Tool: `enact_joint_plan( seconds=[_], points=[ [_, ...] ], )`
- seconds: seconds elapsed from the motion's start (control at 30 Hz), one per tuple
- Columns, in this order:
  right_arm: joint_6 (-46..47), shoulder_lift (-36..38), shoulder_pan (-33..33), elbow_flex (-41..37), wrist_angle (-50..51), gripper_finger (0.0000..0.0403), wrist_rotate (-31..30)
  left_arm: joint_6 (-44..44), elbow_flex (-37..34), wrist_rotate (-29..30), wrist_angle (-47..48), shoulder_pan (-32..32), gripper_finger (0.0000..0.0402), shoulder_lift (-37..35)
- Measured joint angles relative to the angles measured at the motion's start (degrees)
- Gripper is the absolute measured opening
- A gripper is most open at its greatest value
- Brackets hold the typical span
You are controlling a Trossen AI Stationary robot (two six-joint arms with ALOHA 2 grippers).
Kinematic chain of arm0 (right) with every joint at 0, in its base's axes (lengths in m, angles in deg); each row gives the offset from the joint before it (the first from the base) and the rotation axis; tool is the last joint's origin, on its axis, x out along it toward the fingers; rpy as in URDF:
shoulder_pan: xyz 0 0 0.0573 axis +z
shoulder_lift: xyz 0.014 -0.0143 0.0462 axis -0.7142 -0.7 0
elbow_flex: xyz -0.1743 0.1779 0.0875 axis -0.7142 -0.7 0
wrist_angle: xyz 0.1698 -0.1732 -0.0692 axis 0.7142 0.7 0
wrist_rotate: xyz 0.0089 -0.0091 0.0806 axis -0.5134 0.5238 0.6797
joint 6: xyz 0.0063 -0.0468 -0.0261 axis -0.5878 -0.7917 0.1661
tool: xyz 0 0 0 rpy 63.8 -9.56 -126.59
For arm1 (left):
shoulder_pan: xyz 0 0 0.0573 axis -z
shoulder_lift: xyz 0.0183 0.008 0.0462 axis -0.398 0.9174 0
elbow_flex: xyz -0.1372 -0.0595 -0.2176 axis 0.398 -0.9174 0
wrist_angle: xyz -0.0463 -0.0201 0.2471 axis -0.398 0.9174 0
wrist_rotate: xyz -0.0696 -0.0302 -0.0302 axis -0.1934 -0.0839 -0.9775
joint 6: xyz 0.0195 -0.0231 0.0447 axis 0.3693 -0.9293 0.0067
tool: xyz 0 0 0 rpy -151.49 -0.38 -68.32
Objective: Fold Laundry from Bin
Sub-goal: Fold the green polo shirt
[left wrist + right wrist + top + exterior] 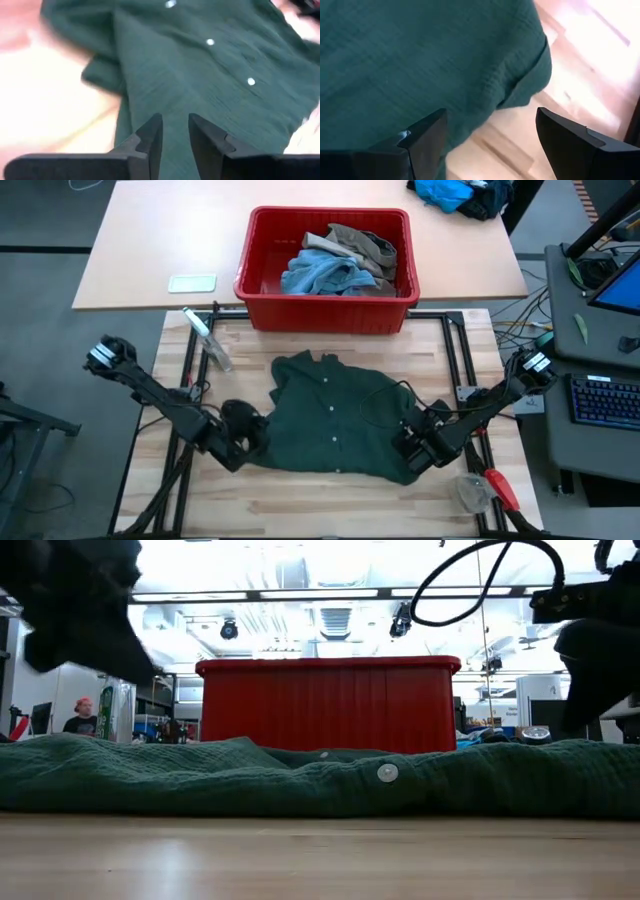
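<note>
A dark green buttoned garment (335,415) lies spread flat on the wooden table, in front of the red bin (325,315). In the bin lie a light blue denim piece (320,275) and a khaki piece (365,245). My left gripper (250,438) is at the garment's near left corner, slanting down. In the left wrist view its fingers (175,132) stand a narrow gap apart over the green cloth (210,75). My right gripper (490,135) stands wide open over the near right corner (530,75), one finger over cloth and one over bare wood. My left gripper hangs low over the green garment's left part (165,100), slanting down from the table's left, and its fingertips do not touch the cloth. My right gripper shows no contact with the cloth.
A clear bottle-like thing (210,340) lies at the far left of the table, and a red-handled tool (495,488) at the near right. A bright blue cloth heap (445,192) lies beyond the bin. A person (82,715) sits in the room behind.
</note>
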Motion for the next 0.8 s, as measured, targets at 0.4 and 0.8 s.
enact_joint_plan(
  seconds=[0.4,0.8],
  points=[
    [6.87,0.26,-2.59,-0.04,0.14,0.0293,8.96,-14.45,-4.87,-6.39,-0.69,0.04,0.0075,2.52],
    [4.78,2.73,-2.93,-3.58,-2.53,0.0293,9.47,-9.04,-0.64,-0.39,-1.03,-0.02,0.0075,4.53]
  ],
)
